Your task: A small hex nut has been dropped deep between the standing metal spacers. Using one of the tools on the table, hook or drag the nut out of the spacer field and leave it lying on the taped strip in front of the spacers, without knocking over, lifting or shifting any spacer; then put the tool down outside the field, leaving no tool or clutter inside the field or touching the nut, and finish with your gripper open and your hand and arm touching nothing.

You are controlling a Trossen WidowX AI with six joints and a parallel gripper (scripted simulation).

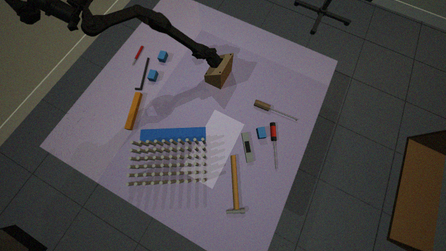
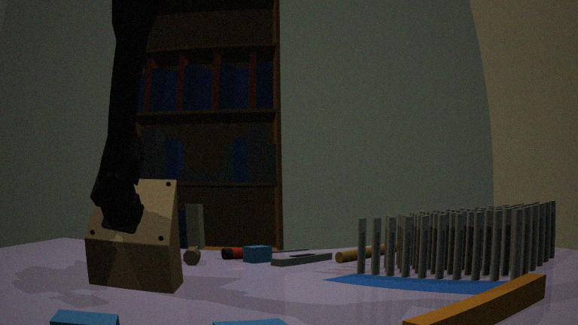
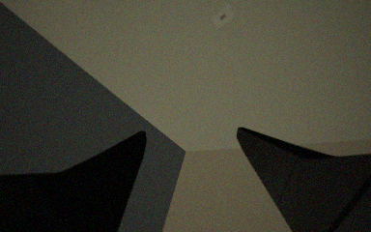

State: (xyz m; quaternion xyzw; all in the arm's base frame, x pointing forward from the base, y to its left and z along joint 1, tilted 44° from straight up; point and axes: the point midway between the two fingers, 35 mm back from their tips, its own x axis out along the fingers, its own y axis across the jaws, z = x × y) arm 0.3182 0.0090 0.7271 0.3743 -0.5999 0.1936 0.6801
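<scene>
The gripper hung released far from the tan block; reaching toward six o'clock risked toppling the spacers.

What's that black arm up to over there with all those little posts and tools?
Nothing is being handled yet. The black arm is mounted on a tan wedge-shaped block, its gripper open and empty. The metal spacers all stand upright behind the blue strip. Tools such as the hooked black rod, hammer and screwdrivers lie untouched around them. I can't spot the nut.
</scene>
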